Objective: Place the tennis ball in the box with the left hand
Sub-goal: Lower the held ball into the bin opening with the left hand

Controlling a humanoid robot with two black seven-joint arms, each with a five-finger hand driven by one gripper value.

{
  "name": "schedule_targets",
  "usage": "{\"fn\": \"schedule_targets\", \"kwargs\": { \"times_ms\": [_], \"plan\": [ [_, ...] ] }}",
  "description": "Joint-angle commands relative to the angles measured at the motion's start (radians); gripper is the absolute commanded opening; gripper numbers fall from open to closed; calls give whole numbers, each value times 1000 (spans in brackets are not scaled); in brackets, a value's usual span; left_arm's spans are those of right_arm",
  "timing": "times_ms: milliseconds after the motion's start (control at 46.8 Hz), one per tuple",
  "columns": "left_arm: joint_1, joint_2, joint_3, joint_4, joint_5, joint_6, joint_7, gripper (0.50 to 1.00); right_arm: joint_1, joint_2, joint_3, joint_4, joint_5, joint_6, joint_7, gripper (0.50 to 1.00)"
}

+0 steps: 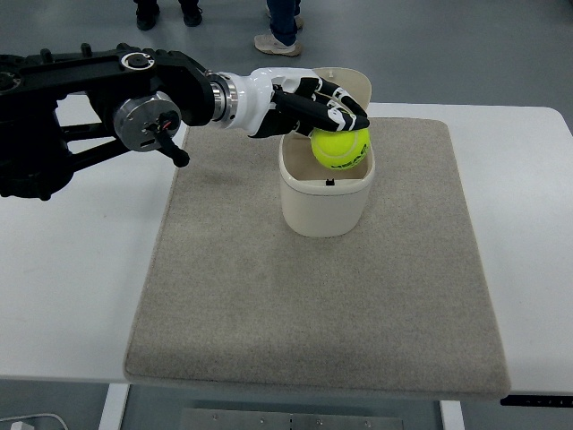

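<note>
A yellow-green tennis ball (341,146) is held over the mouth of a cream box (326,204) that stands on the mat's upper middle. My left hand (333,114) reaches in from the left, its black and white fingers (336,101) curled over the top of the ball. The ball's lower part is still above the box's rim. The box's open lid (356,82) stands up behind the hand. My right hand does not show.
A beige mat (313,296) covers the middle of a white table (81,287). My left arm's dark forearm (98,98) crosses the table's upper left. People's shoes and legs (279,36) stand on the floor beyond the far edge.
</note>
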Motion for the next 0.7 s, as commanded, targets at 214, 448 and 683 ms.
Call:
{"fn": "schedule_targets", "kwargs": {
  "times_ms": [214, 448, 683],
  "plan": [
    [0, 11, 20, -14, 0, 0, 2, 500, 0, 0, 0, 0, 0, 0, 0, 940],
    [0, 15, 32, -16, 0, 1, 2, 500, 0, 0, 0, 0, 0, 0, 0, 938],
    [0, 15, 45, -5, 3, 3, 2, 500, 0, 0, 0, 0, 0, 0, 0, 938]
  ]
}}
